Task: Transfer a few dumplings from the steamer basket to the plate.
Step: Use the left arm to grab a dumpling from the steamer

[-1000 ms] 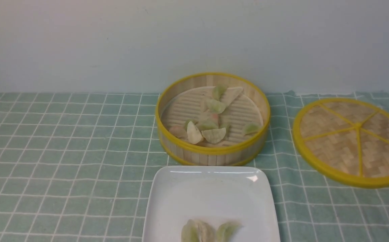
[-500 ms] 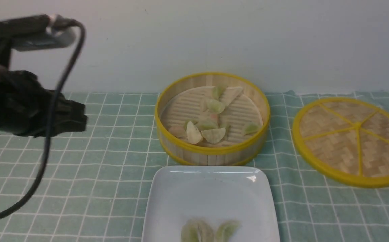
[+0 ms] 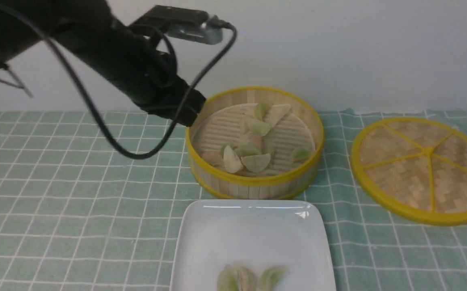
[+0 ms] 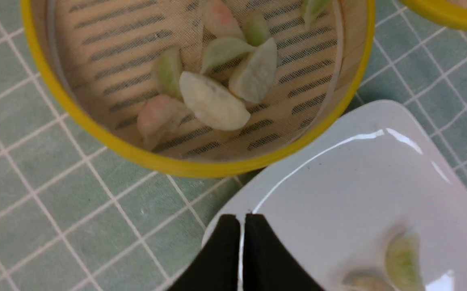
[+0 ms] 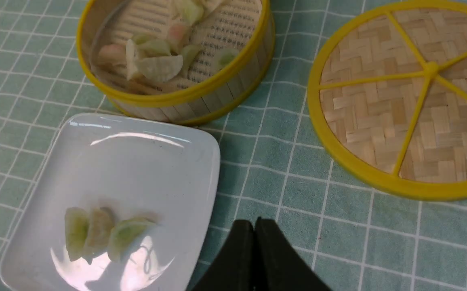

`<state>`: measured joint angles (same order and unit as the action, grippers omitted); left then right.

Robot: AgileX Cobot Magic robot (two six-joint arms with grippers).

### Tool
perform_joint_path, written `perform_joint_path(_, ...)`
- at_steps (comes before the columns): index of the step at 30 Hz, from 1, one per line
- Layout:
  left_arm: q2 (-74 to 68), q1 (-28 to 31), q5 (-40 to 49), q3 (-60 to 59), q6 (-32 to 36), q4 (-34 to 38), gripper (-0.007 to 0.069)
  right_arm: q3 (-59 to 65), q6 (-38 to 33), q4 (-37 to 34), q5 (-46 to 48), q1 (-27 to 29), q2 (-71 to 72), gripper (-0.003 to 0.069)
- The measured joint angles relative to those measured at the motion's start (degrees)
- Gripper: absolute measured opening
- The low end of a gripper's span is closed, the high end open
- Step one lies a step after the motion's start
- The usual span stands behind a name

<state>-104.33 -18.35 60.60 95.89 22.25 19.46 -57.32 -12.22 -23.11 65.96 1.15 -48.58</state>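
No readable text, label, brand, number or sign in any of the views.

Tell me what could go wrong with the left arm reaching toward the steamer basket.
The left hand is shut; unless it opens, it may just shove the dumplings. They lie overlapped by the near wall of the steamer basket, so it might pinch two. Its cable hangs beside the rim and could snag.
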Motion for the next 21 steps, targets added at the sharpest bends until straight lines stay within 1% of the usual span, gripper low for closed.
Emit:
perform_joint_path(2,-4.48,-2.16,0.49,4.67,-1.46,-3.38,0.0043,-0.05,0.00,-0.17,0.12,0.00,-0.11,-0.0013)
perform_joint_path(5,-9.88,-4.67,0.13,9.32,-2.90,-6.80,0.0139,-0.05,0.07,-0.17,0.12,0.00,-0.11,-0.0013)
perform_joint_path(6,-10.20,-4.94,0.06,9.85,-3.02,-7.18,0.0148,-0.05,0.25,-0.17,0.12,0.00,-0.11,-0.0013)
perform_joint_path(7,-13.11,-5.89,-1.02,11.65,-4.09,-8.50,0.0230,-0.05,0.93,-0.19,0.30,0.00,-0.11,-0.0013)
perform_joint_path(8,-14.60,-6.35,-1.75,12.62,-4.77,-9.28,0.0277,-0.05,1.21,-0.19,0.55,0.00,-0.11,-0.0013)
perform_joint_path(9,-14.90,-6.51,-1.89,12.75,-5.00,-9.39,0.0296,-0.05,1.29,-0.19,0.65,0.00,-0.11,-0.0013)
perform_joint_path(10,-16.50,-6.85,-2.89,13.32,-5.64,-9.79,0.0343,-0.05,1.51,-0.19,1.00,0.00,-0.11,-0.0013)
perform_joint_path(12,-18.24,-7.14,-3.96,13.59,-6.63,-9.88,0.0410,-0.05,1.78,-0.19,1.26,0.00,-0.11,-0.0013)
perform_joint_path(13,-19.75,-7.21,-4.80,13.75,-7.70,-9.88,0.0459,-0.05,2.08,-0.32,1.41,0.00,-0.11,-0.0013)
perform_joint_path(14,-20.71,-7.21,-5.40,13.74,-8.39,-9.88,0.0485,0.10,2.18,-0.38,1.41,0.00,-0.11,-0.0013)
perform_joint_path(17,-22.90,-7.21,-6.09,13.74,-9.86,-9.92,0.0524,1.20,2.32,-0.80,1.41,0.00,-0.11,-0.0013)
perform_joint_path(21,-25.04,-7.21,-7.55,13.74,-10.81,-9.92,0.0532,2.87,2.37,-1.98,1.47,0.00,-0.11,-0.0013)
